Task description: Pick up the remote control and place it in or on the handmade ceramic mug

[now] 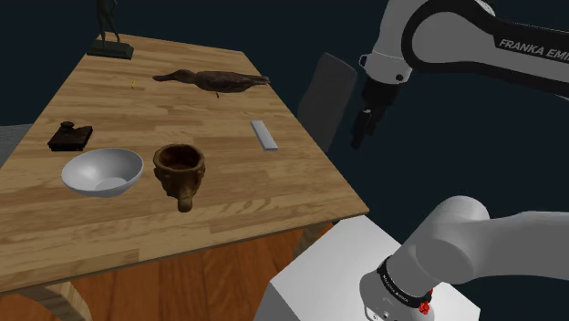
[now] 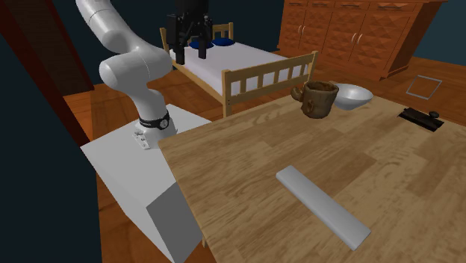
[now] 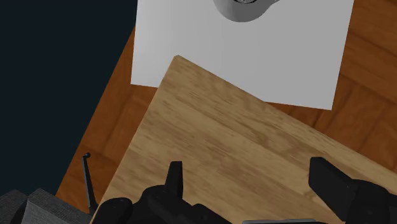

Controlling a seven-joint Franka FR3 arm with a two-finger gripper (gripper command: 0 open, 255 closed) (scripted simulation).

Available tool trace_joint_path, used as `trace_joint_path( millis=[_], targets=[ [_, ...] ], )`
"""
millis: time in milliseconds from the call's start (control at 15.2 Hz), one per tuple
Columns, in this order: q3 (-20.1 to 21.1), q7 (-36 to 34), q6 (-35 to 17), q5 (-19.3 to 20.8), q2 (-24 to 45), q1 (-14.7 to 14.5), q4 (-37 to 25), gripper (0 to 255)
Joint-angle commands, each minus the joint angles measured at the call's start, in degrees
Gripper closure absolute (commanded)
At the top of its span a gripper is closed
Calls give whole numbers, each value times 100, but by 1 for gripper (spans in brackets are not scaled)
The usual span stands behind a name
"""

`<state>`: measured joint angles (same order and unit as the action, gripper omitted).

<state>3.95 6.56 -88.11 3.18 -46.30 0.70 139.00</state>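
The remote control (image 1: 263,134) is a flat grey bar lying on the wooden table (image 1: 137,219), near the edge toward the shoulder view's right. In the second exterior view the remote (image 2: 322,205) lies close to the camera. The brown mug (image 1: 180,170) stands upright near the table's middle, beside a white bowl; across the table it shows as the mug (image 2: 320,97). My gripper (image 1: 362,128) hangs in the air off the table's edge, apart from the remote. In the wrist view the gripper (image 3: 252,184) is open with nothing between its fingers (image 3: 175,178), above the table's corner.
A white bowl (image 1: 102,171), a small dark box (image 1: 71,136), a brown duck-shaped figure (image 1: 214,80) and a dark statuette (image 1: 109,36) share the table. A grey chair (image 1: 324,91) stands beside the table. The white stand (image 2: 142,175) adjoins the table. A bed (image 2: 246,63) lies behind.
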Motion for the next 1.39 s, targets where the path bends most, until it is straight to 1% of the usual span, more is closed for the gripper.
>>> trace_joint_path(
  millis=[0, 330, 660, 990, 1320],
  targets=[
    [0, 0, 0, 0, 0, 0, 0, 0],
    [44, -288, -891, -52, 988, 116, -162, 0],
    [75, -562, -1652, -68, 2045, 226, -526, 0],
    [89, -820, -2252, -53, 3129, 325, -1078, 0],
    [75, -1060, -2678, -23, 4216, 400, -1809, 0]
  ],
)
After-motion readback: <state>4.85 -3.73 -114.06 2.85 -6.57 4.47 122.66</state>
